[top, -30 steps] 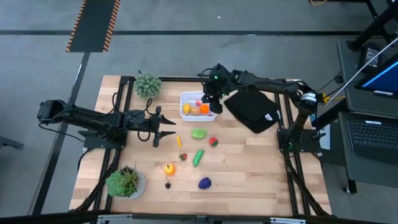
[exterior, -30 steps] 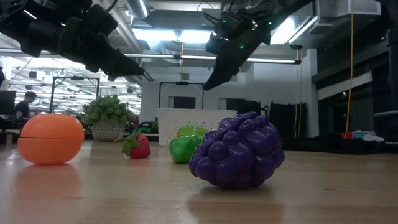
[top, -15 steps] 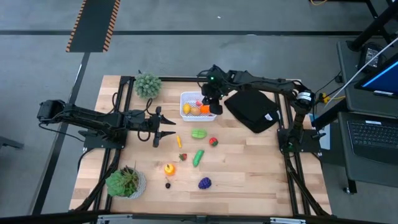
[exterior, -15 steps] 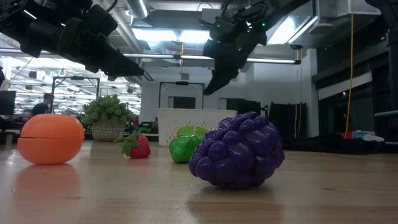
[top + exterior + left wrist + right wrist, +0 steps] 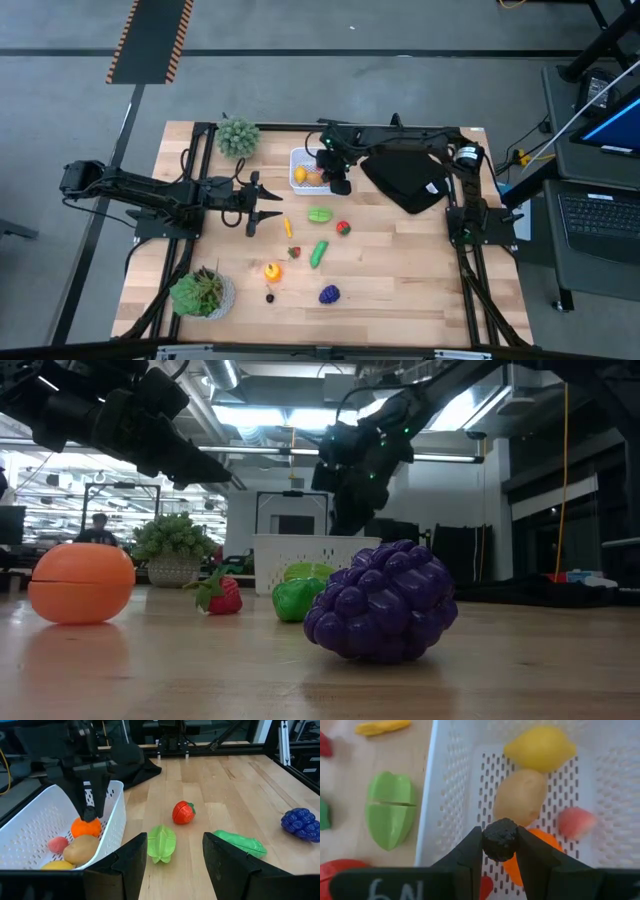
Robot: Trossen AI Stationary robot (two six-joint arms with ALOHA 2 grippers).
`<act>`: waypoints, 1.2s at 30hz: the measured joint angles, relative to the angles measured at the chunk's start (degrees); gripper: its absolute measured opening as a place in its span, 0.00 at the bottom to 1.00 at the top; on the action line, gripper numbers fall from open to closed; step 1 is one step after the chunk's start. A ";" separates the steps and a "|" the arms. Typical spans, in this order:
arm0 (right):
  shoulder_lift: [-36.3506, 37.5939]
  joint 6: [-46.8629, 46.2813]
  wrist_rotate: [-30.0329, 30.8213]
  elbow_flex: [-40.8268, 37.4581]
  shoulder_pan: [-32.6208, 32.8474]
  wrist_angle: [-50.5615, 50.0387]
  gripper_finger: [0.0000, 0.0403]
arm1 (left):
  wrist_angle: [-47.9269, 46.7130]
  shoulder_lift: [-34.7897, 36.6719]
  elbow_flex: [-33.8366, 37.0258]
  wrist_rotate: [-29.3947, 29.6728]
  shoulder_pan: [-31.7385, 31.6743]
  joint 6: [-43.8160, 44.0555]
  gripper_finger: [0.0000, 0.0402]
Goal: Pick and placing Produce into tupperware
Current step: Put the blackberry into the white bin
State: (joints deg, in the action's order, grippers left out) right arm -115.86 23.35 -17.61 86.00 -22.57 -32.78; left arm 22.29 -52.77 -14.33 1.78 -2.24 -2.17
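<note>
R gripper (image 5: 500, 851) is clenched on small dark produce (image 5: 500, 839) just above the white tub (image 5: 298, 157) w/ lemon, potato, orange inside; L gripper (image 5: 277, 206) waits half-open near table's middle.

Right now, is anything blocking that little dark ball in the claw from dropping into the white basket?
Nothing visible blocks it. The right claw holds the dark ball directly over the white basket, above the orange piece already inside. The left claw waits apart, over the table.

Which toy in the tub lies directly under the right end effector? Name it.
The orange one: it sits right beneath the right end effector; the lemon, potato and pink piece lie clear.
</note>
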 joint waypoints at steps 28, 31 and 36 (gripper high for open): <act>-0.52 0.61 0.04 -3.50 -0.02 4.95 0.34 | 0.01 0.00 0.00 0.00 0.01 0.00 0.46; -0.52 -1.12 0.04 -3.43 -0.02 5.33 0.41 | 0.02 0.00 0.00 0.00 0.02 -0.05 0.46; -0.52 -2.16 0.04 -3.43 -0.04 5.38 0.49 | 0.02 0.00 0.00 0.00 0.00 -2.47 0.46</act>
State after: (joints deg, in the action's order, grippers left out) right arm -116.38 21.19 -17.56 82.56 -22.61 -27.40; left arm 22.31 -52.77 -14.33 1.78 -2.23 -4.64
